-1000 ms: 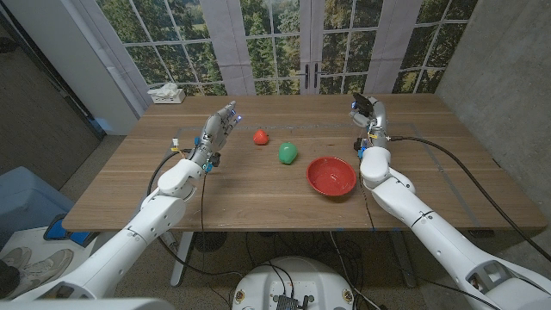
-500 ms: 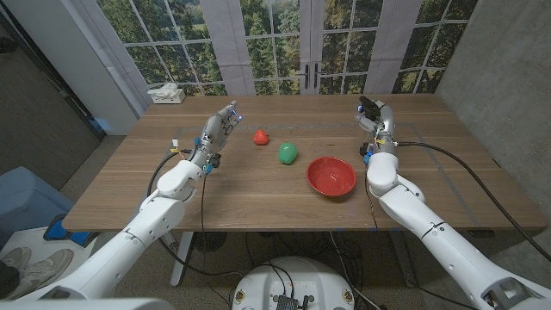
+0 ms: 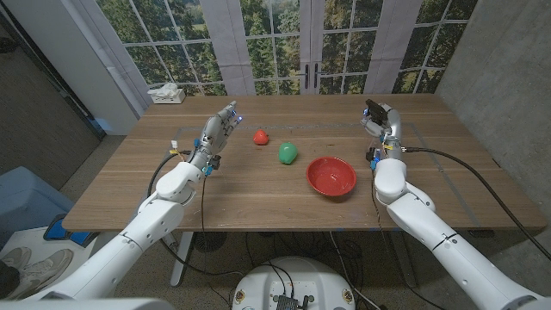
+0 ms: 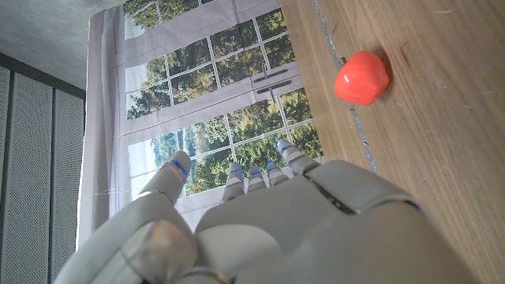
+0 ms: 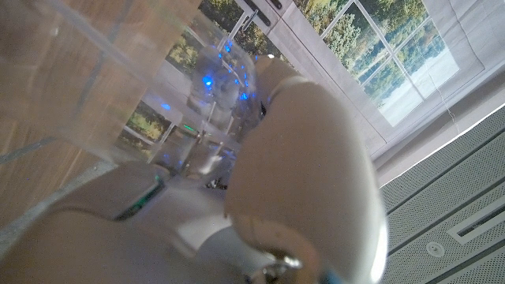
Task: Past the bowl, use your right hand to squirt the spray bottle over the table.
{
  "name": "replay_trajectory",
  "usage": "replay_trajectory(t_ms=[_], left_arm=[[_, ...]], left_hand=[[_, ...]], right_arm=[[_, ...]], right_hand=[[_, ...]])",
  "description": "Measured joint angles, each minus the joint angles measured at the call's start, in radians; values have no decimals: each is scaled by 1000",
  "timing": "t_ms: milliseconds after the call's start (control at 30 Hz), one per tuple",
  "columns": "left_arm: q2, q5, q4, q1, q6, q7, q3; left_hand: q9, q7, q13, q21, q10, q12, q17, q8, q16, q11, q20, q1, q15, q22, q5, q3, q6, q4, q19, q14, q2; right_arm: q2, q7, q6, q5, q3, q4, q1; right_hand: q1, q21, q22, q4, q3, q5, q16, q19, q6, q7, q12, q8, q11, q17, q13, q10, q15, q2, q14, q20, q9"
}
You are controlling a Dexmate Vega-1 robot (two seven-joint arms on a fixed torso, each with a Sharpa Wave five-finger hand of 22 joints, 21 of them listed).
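Observation:
The red bowl [image 3: 331, 176] sits on the wooden table [image 3: 258, 194], right of centre. Beyond it and to its right, my right hand [image 3: 384, 126] is raised above the table and grips the spray bottle [image 3: 375, 112], whose dark top shows over the fingers. In the right wrist view the bottle's clear body [image 5: 118, 87] lies close against my right hand [image 5: 300, 181]. On the left side of the table, my left hand [image 3: 219, 129] is held level with its fingers apart and nothing in it; the left wrist view shows my left hand [image 4: 260, 229] from behind.
A small red fruit-like object [image 3: 260, 136] [image 4: 362, 77] and a green one [image 3: 287, 152] lie between the hands, left of the bowl. A white box [image 3: 166, 94] stands at the far left corner. Windows run behind the far edge.
My right hand has carried the spray bottle to the right and slightly nearer, further from the bowl's line. The left hand, bowl and fruit stay where they were.

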Motion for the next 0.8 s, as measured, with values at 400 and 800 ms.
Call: replay_trajectory(t_ms=[400, 800], left_arm=[[7, 6, -19, 17, -5, 10, -5], [8, 15, -31, 19, -8, 12, -5]], left_hand=[[0, 0, 0, 0, 0, 0, 0, 0, 0, 0, 0, 0, 0, 0, 0, 0, 0, 0, 0, 0, 0], [0, 0, 0, 0, 0, 0, 0, 0, 0, 0, 0, 0, 0, 0, 0, 0, 0, 0, 0, 0, 0]], right_arm=[[-25, 26, 20, 20, 38, -56, -67], [-76, 92, 76, 40, 80, -86, -130]], right_hand=[[0, 0, 0, 0, 0, 4, 0, 0, 0, 0, -4, 0, -4, 0, 1, 4, 0, 0, 0, 0, 5], [0, 0, 1, 6, -5, 4, 0, 0, 4, -4, -7, 0, -4, 0, 5, 4, 0, 0, 0, 0, 5]])
